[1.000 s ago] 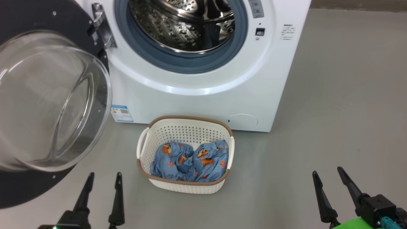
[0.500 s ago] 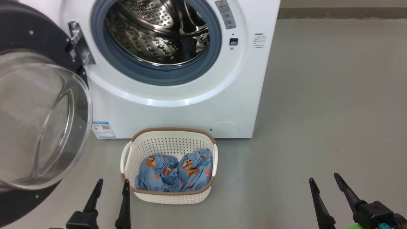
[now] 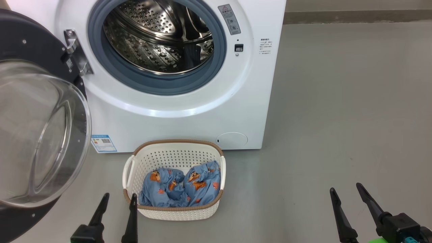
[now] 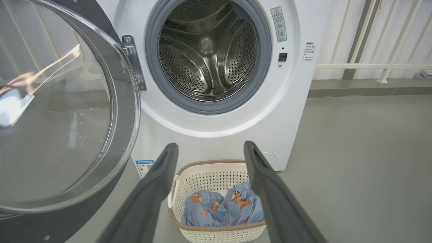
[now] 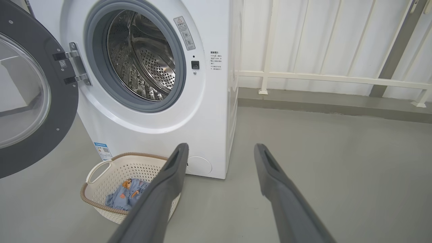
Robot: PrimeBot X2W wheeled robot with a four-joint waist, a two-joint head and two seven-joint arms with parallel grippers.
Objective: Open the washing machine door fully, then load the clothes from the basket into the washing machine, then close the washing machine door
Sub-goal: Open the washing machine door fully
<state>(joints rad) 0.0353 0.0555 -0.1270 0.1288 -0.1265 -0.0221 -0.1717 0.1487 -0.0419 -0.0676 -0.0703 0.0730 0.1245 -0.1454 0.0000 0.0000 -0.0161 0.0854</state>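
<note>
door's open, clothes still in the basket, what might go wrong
The light blue cartoon-print clothes lie as two lumps in the cream perforated plastic basket; one pinch may lift only part or drag the basket. The round black-ringed glass door hangs open beside the left pincer; lifting clothes could bump it.

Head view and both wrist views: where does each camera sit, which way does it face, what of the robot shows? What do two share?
Head view: on the head, looking down at the washing machine and basket; left gripper and right gripper, open, at the bottom.
Left wrist view: left wrist, facing the drum head-on; own fingers.
Right wrist view: right wrist, facing the washing machine obliquely; own fingers.
Shared: both wrist views show the open washing machine door and the clothes.
</note>
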